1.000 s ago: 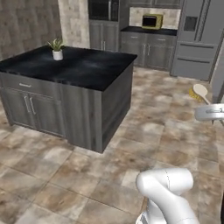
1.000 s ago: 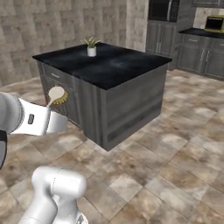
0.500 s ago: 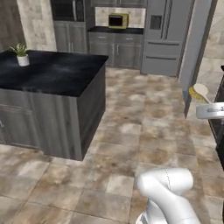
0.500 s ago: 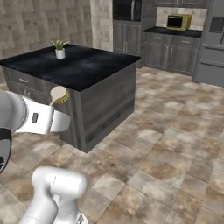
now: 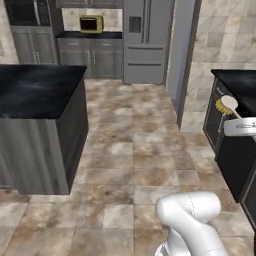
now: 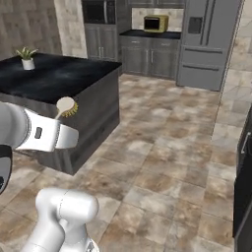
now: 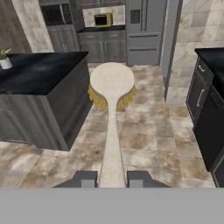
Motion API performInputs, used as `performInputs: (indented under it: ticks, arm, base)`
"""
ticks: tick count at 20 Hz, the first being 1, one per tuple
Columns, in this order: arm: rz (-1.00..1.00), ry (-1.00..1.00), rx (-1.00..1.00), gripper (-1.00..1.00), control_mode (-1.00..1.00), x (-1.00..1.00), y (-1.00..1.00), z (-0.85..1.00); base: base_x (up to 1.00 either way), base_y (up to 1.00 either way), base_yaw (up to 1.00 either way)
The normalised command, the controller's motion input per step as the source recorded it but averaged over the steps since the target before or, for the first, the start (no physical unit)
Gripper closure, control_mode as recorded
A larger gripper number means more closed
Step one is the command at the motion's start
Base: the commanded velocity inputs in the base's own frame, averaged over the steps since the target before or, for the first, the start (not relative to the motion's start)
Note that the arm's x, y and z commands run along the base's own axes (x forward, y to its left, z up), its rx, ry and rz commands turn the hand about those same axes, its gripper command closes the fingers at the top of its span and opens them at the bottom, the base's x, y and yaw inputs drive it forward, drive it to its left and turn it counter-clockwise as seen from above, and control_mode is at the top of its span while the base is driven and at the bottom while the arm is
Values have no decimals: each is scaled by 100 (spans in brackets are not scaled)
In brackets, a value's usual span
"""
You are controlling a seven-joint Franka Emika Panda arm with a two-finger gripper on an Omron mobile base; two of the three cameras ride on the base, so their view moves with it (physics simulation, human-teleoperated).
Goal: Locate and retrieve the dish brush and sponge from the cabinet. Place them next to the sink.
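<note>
The dish brush (image 7: pixel 112 87) has a slim white handle and a round white head fringed with yellow bristles. My gripper (image 7: pixel 112 178) is shut on the handle's near end, and the head points away from me over the tiled floor. The same brush head (image 5: pixel 227 105) shows at the right edge of the left base view, above my white hand, in front of a dark counter unit. In the right base view the brush head (image 6: pixel 66 107) stands in front of the island's side. The sponge, the cabinet and the sink are out of view.
A black-topped island (image 5: pixel 35 85) stands to the left, with a small potted plant (image 6: pixel 27 57) on it. A grey fridge (image 5: pixel 147 40) and a yellow appliance (image 5: pixel 91 23) are at the back. A dark counter unit (image 5: pixel 235 130) stands close on the right. Open tiled floor (image 7: pixel 144 131) lies between.
The whole picture has slid left, so the base has turned right. The island has gone from centre to the left and a dark counter has come in on the right. The brush stays held.
</note>
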Motion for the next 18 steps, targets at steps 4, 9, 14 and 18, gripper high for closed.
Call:
performInputs:
  ticks: [4,9,14,18]
  arm:
    - [0,0,0,100,100,0,0,0]
    - [0,0,0,100,100,0,0,0]
    - [0,0,0,100,100,0,0,0]
    - [0,0,0,100,100,0,0,0]
  base:
    - [18,12,-38]
    - [28,19,-31]
    - [45,3,-23]
    - [34,1,-34]
